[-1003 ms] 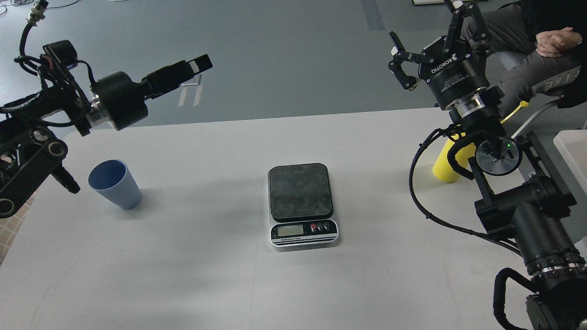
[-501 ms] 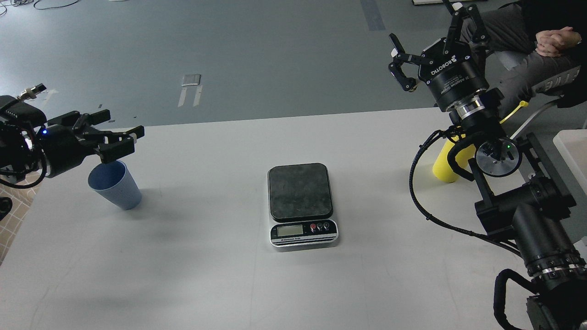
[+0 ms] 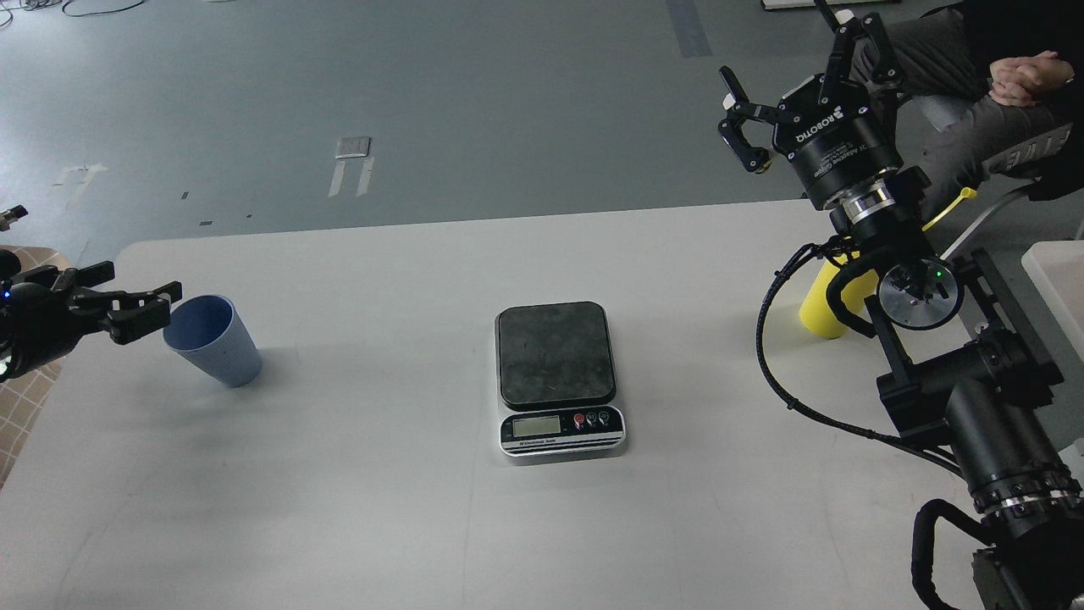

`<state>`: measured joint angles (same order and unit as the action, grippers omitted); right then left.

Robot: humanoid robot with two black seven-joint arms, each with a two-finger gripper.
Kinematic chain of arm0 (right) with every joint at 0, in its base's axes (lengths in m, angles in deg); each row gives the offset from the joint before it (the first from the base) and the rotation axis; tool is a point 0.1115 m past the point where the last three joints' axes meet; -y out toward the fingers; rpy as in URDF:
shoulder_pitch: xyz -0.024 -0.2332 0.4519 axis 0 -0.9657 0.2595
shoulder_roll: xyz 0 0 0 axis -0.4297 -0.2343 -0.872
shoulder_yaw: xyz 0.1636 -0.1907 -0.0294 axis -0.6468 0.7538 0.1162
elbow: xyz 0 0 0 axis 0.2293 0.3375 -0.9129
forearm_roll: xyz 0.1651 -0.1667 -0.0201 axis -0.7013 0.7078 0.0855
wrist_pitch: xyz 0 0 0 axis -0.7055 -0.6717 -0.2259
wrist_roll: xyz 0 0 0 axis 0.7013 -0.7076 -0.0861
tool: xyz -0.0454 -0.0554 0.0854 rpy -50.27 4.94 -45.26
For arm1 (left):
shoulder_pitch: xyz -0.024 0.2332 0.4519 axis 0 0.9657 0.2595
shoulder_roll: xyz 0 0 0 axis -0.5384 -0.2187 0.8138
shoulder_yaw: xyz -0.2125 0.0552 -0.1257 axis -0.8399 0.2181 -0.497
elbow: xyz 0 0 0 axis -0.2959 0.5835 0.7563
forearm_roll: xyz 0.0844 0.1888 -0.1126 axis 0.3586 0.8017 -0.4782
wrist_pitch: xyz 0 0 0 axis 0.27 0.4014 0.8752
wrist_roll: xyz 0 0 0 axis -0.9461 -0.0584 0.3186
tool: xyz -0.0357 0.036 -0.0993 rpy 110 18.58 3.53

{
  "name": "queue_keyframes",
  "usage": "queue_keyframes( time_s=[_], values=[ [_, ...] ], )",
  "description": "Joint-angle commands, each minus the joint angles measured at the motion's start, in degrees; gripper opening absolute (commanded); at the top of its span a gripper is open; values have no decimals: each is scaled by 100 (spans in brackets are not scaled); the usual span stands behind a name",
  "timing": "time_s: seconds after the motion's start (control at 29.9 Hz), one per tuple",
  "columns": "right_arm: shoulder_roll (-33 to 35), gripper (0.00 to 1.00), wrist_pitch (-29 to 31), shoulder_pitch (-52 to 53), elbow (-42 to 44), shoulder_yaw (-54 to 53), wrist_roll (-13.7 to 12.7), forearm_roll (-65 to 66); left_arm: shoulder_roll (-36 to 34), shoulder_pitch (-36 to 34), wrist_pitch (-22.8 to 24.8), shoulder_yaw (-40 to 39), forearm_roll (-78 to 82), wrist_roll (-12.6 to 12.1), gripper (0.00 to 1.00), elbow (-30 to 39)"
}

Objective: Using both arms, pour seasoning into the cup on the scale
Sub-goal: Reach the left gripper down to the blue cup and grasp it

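The light blue ribbed cup (image 3: 213, 341) stands on the white table (image 3: 381, 508) at the left. The scale (image 3: 555, 354) sits mid-table with its dark platform bare and its display facing me. The yellow seasoning bottle (image 3: 820, 307) stands at the table's right edge, mostly hidden behind my right arm; its tethered cap (image 3: 955, 202) pokes out beyond the wrist. My left gripper (image 3: 161, 305) is at the far left, well above the height of the cup's rim and just left of it, fingers apart and empty. My right gripper (image 3: 783, 59) is raised above and behind the bottle, open and empty.
A seated person (image 3: 1016, 80) with folded hands is at the top right, close behind my right gripper. A white container's edge (image 3: 1059, 271) shows at the far right. Grey floor lies beyond the table's far edge.
My left arm has swung down and leftward from high above the table to above and left of the cup's rim. The right arm has barely moved. Cup, scale and bottle have stayed put.
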<state>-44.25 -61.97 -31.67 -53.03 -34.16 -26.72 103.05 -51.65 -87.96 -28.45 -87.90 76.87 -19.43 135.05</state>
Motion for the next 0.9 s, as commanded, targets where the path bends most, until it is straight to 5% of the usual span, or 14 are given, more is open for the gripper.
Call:
queue_keyframes(
  time_s=[0.0, 0.53, 0.7, 0.87],
  values=[
    [0, 100, 0, -18, -26, 0, 0, 0, 35, 4, 0, 192, -203, 1, 92, -90],
    [0, 100, 0, -80, -35, 0, 0, 0, 343, 4, 79, 422, -573, 1, 75, -293],
    [0, 100, 0, -80, -35, -9, 0, 0, 404, -5, 167, 422, -591, 1, 61, -424],
    [0, 100, 0, -80, -27, -9, 0, 0, 545, -49, 264, 422, -573, 1, 18, -636]
  ],
)
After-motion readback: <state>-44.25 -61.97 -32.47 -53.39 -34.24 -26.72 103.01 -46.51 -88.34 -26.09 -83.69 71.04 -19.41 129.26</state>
